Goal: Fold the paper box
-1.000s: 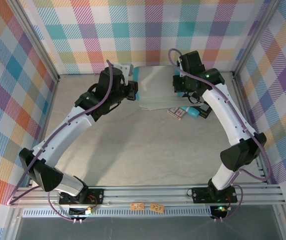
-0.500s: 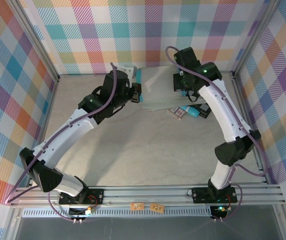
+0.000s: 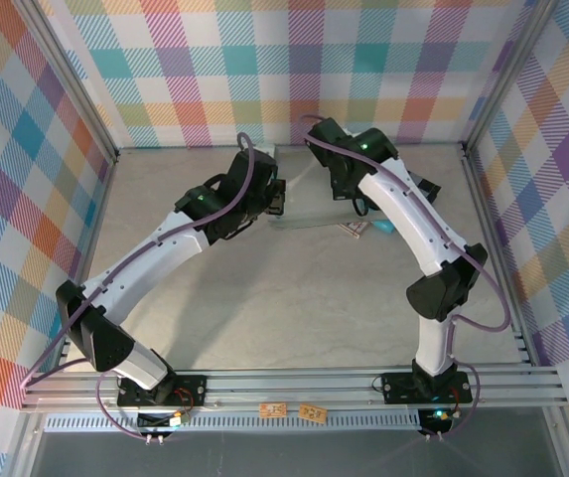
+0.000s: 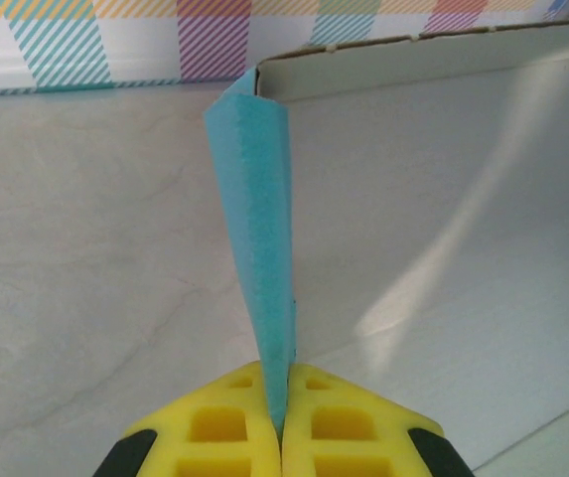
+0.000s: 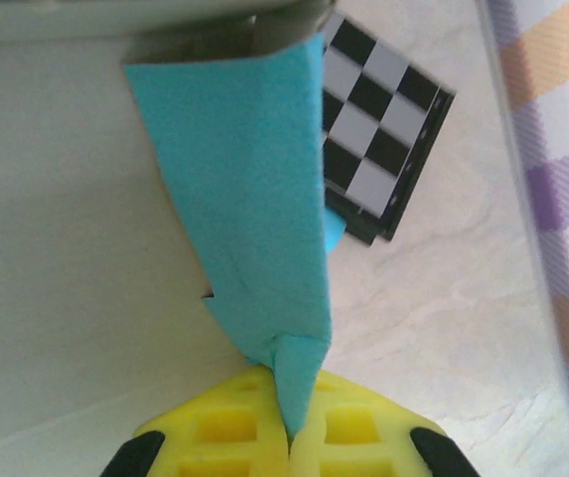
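The paper box (image 3: 309, 202) is a teal-blue sheet with a grey-white inner side, held up between both grippers near the back of the table. My left gripper (image 3: 277, 196) is shut on its left teal flap (image 4: 259, 229), which stands on edge between the yellow fingers (image 4: 214, 427), with the grey-white panel (image 4: 443, 199) to its right. My right gripper (image 3: 355, 202) is shut on the right teal flap (image 5: 254, 179), which is creased at the pinch. The grey-white inner side (image 5: 66, 248) lies left of that flap.
A black-and-grey checkerboard (image 5: 378, 139) lies on the table just past the right flap, next to a slim teal tube-like object (image 3: 384, 227). Plaid walls and aluminium posts (image 3: 85, 109) close in the back and sides. The pale tabletop (image 3: 284, 298) stretches toward the arm bases.
Both grippers have moved slightly toward the arm bases with the sheet. From above the sheet now looks narrower, tilted more on edge. The right arm has swung left over it.
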You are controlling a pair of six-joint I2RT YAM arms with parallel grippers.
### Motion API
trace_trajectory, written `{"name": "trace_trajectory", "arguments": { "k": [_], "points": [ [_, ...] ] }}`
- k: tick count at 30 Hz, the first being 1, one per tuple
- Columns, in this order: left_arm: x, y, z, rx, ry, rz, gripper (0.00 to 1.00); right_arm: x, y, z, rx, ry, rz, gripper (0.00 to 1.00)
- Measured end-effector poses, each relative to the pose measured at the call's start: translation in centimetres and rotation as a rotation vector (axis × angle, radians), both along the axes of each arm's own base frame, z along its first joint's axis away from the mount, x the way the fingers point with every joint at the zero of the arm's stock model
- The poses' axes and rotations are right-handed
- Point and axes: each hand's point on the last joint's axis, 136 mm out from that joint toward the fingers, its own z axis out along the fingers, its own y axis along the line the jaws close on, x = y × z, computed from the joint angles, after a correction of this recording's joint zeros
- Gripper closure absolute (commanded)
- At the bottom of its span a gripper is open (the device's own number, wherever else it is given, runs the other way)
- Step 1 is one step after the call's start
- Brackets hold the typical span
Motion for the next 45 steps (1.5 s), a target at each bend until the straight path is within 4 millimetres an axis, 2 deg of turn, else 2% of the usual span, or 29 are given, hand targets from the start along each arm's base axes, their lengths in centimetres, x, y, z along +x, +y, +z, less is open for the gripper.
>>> {"name": "trace_trajectory", "arguments": {
  "k": [2,4,6,9,12,14,18,22,29,38,45],
  "points": [
    [-0.4,0.0,-1.6,0.016,0.047,-0.005,1.0,-0.7,0.3,-2.9,0.015,0.069,-0.026,1.0],
    [-0.9,0.2,-4.4,0.043,0.118,-0.01,1.0,-1.7,0.6,-6.4,0.028,0.15,-0.051,1.0],
    [-1.5,0.4,-8.5,0.081,0.219,-0.013,1.0,-3.1,0.8,-10.3,0.042,0.244,-0.072,1.0],
    [-2.5,0.7,-14.4,0.126,0.365,-0.015,1.0,-5.4,1.0,-15.1,0.072,0.369,-0.1,1.0],
    [-3.6,1.3,-19.2,0.148,0.481,-0.008,1.0,-7.1,1.6,-18.9,0.109,0.469,-0.129,1.0],
    [-4.0,1.7,-21.5,0.154,0.536,0.0,1.0,-7.7,2.1,-20.9,0.126,0.515,-0.146,1.0],
    [-4.2,2.1,-24.8,0.164,0.607,0.011,1.0,-8.2,2.7,-23.9,0.132,0.581,-0.174,1.0],
    [-4.1,1.8,-26.4,0.169,0.634,0.007,1.0,-8.5,2.5,-25.4,0.109,0.609,-0.213,1.0],
    [-3.8,1.4,-27.8,0.176,0.651,0.003,1.0,-8.7,2.3,-25.4,0.033,0.603,-0.302,1.0],
    [-2.8,0.7,-27.1,0.189,0.632,-0.029,1.0,-10.6,2.2,-25.6,0.064,0.588,-0.455,1.0],
    [-2.2,0.4,-27.4,0.226,0.636,-0.068,1.0,-11.5,2.5,-25.6,0.089,0.581,-0.521,1.0]
  ]
}}
